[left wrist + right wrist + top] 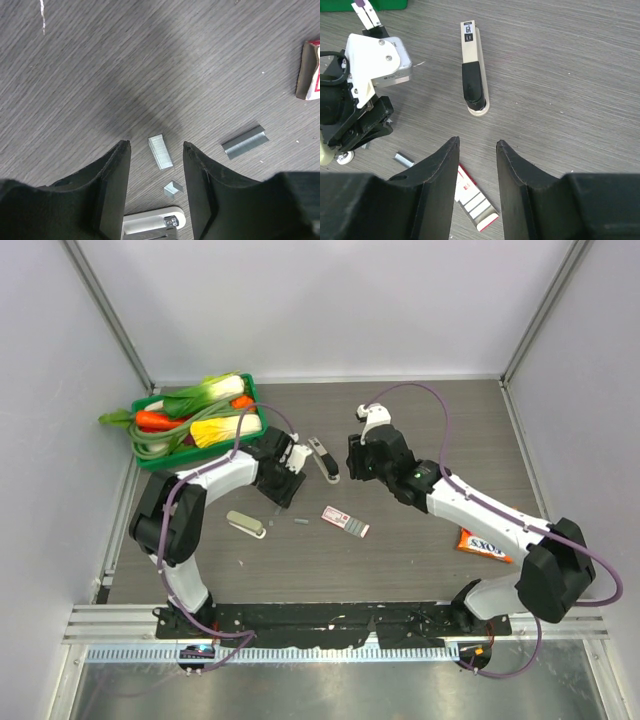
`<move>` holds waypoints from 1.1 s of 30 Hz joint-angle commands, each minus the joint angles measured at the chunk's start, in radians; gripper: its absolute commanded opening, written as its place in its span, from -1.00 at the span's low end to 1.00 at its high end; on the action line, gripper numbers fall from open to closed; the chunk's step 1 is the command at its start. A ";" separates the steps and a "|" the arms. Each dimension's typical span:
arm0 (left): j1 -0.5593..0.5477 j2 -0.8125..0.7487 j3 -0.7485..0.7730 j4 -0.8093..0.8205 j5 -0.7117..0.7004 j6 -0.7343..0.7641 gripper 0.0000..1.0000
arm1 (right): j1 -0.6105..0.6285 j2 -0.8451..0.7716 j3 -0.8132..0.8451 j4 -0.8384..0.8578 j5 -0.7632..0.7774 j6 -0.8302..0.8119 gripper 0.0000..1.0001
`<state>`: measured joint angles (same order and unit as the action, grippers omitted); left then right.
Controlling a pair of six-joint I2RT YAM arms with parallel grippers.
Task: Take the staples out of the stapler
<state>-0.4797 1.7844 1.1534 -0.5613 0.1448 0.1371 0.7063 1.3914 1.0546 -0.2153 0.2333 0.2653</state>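
Note:
The stapler (322, 460), slim silver-grey with a black rear end, lies shut on the table between my grippers; it also shows in the right wrist view (470, 50). My left gripper (286, 490) is open and empty just above the table. In the left wrist view (156, 144) its jaws straddle a short staple strip (160, 151) and a tiny staple piece (173, 188). A longer strip (244, 142) lies to the right, also visible from above (301, 521). My right gripper (352, 466) is open and empty (477, 142), hovering near the stapler's black end.
A beige stapler-like thing (245, 524) with a white base (155, 222) lies near the left gripper. A pink-and-white box (345, 522) lies at mid-table, in front of the right jaws (476, 200). A green basket (160, 400) of vegetables stands back left. An orange packet (482, 545) lies right.

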 commanded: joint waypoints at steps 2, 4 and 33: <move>-0.008 0.003 -0.004 0.054 -0.036 -0.021 -0.03 | -0.002 -0.069 -0.011 0.079 -0.017 0.020 -0.21; -0.008 0.007 -0.004 0.057 -0.031 -0.022 -0.06 | -0.004 -0.072 -0.011 0.079 -0.018 0.020 -0.22; -0.030 0.012 -0.075 0.032 -0.059 -0.034 -0.49 | -0.013 -0.068 -0.018 0.076 -0.034 0.020 -0.41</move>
<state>-0.5018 1.7973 1.1229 -0.4999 0.0772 0.1116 0.6979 1.3518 1.0355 -0.1795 0.2039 0.2794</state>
